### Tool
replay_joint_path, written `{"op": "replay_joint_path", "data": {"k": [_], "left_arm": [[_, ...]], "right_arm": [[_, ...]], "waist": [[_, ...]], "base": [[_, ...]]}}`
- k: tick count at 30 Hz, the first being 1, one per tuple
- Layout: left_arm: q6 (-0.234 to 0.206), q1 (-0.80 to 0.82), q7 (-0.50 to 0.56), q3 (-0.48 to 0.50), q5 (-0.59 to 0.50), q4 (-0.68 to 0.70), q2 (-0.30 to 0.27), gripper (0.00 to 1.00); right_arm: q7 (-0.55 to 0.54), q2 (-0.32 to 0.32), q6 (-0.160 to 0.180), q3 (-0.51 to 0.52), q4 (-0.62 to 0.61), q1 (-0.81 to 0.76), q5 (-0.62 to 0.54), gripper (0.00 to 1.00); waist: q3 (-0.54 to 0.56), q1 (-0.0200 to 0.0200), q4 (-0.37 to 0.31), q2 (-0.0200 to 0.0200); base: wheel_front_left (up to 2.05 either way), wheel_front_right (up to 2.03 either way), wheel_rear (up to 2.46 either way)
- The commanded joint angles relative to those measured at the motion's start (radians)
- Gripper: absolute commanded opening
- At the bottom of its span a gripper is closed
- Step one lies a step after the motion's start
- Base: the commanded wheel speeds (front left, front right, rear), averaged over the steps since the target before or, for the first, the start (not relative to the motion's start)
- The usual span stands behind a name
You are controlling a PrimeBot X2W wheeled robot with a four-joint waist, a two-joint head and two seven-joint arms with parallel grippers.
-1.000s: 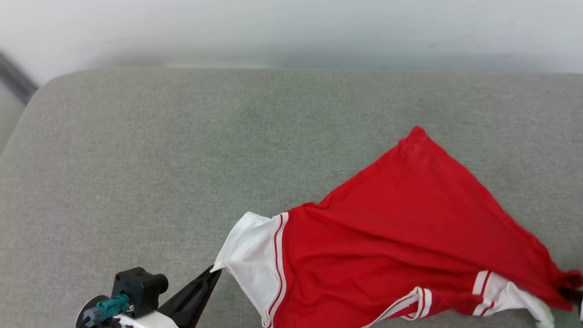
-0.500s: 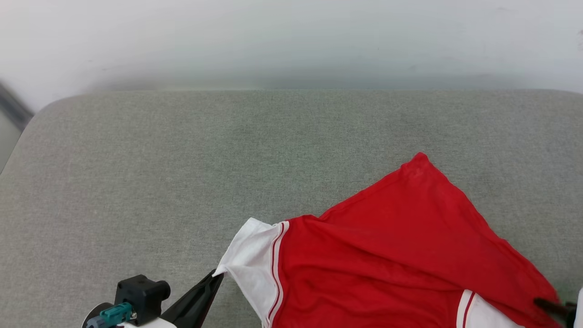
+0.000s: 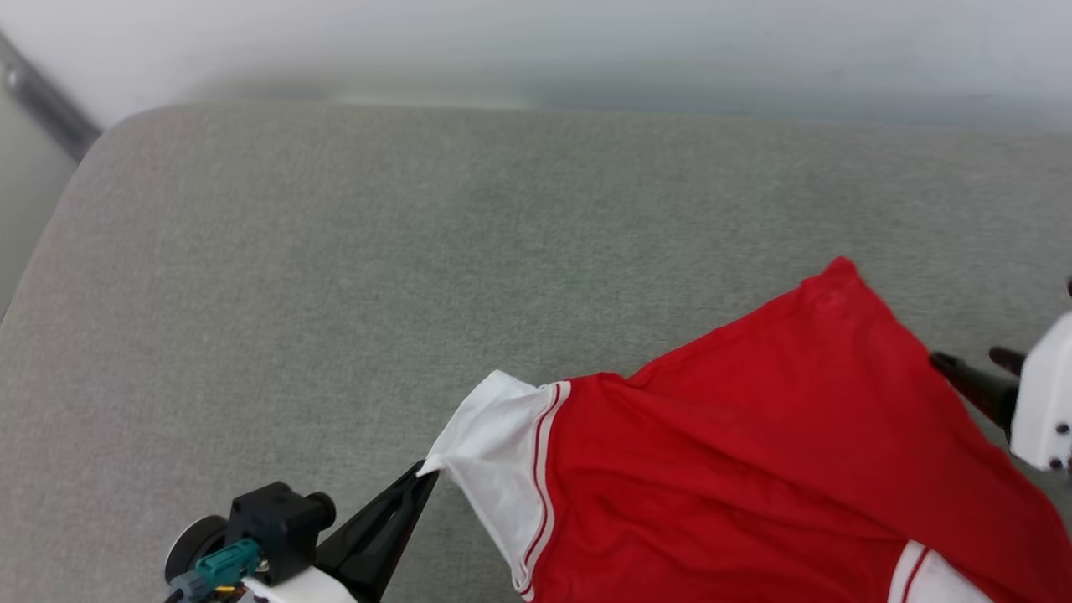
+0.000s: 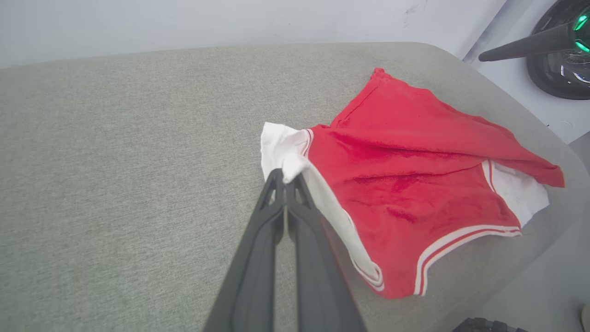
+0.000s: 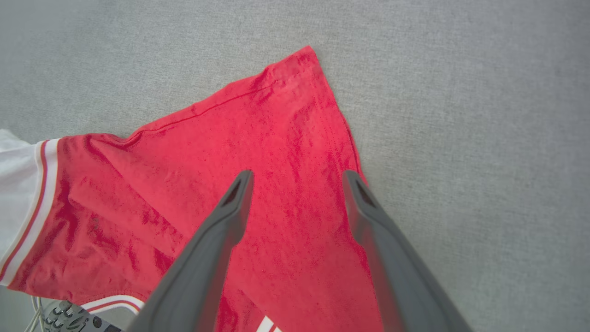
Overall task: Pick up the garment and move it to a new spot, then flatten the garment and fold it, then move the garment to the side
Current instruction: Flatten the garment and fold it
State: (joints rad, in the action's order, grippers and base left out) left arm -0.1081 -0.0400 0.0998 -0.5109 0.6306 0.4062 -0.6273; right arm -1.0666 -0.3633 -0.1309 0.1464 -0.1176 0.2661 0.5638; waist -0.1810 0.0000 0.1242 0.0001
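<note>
The right claw (image 3: 976,362) has left the near corner of the shirt (image 3: 754,444) and come up beside its right edge, fingers apart. The left claw (image 3: 423,473) stays clamped on the white sleeve (image 3: 494,435). One shirt lies right-front on the bench (image 3: 335,251), its long axis running left to right and its red corner pointing away.
</note>
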Motion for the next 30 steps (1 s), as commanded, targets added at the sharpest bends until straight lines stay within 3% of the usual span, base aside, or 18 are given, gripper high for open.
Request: {"op": "replay_joint_path", "data": {"k": [1, 17, 30], "left_arm": [[0.002, 0.017, 0.0, -0.002, -0.007, 0.004, 0.004, 0.0], [0.043, 0.107, -0.018, -0.061, -0.034, -0.018, 0.068, 0.0], [0.054, 0.132, -0.031, -0.079, -0.034, -0.042, 0.088, 0.0]], "right_arm": [[0.002, 0.001, 0.0, -0.01, 0.014, 0.027, -0.015, 1.0], [0.069, -0.02, 0.0, -0.052, 0.373, 0.329, -0.229, 1.0], [0.027, -0.063, 0.0, -0.156, 0.473, 0.268, -0.209, 1.0]], "waist": [[-0.037, 0.0, 0.035, -0.0001], [-0.194, 0.0, 0.189, -0.0001], [-0.226, 0.0, 0.234, -0.0001]], "base": [[0.0, 0.0, 0.0], [0.0, 0.0, 0.0], [0.0, 0.0, 0.0]]}}
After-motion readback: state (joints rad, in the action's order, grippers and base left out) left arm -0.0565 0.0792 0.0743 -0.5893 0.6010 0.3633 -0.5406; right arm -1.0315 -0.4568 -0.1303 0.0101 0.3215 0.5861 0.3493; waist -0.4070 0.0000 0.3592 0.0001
